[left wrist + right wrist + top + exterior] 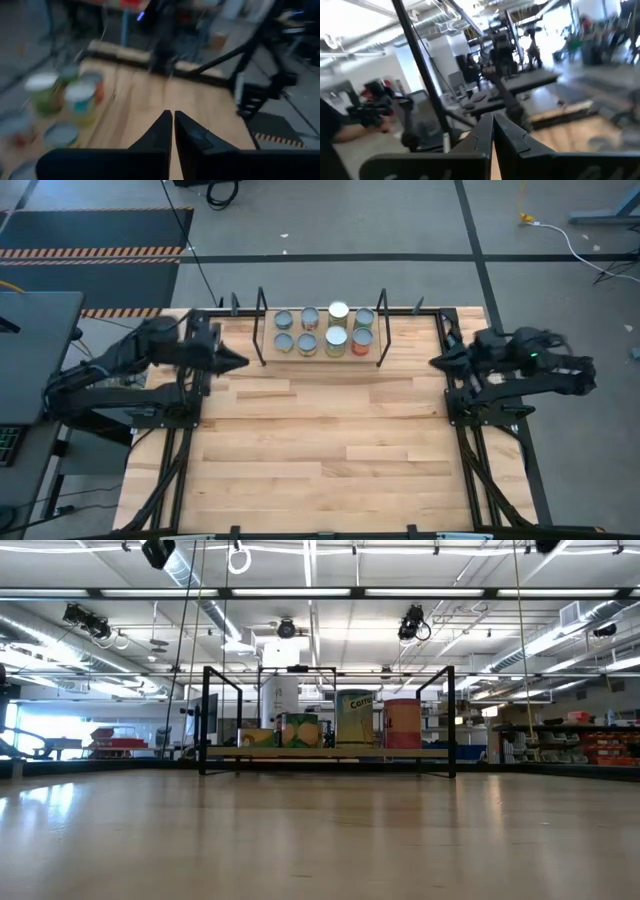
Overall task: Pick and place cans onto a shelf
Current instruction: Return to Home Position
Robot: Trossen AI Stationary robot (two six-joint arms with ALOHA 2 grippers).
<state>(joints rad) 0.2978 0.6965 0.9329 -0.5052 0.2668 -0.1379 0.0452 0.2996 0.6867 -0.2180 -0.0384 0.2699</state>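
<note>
As eight cans [335, 340] stand on the shelf [381, 330] at the desk's [320, 440] far edge, left claw [238, 361] and right claw [437, 361] flank it, closed and empty; only parking both arms seems left.

Open industrial lab hall: exposed ceiling ducts [192, 582], strip lights [300, 592], hazard-striped floor tape [95, 252].

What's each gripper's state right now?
Left gripper: shut, holding nothing, at the table's left edge.
Right gripper: shut, holding nothing, at its right edge.
</note>
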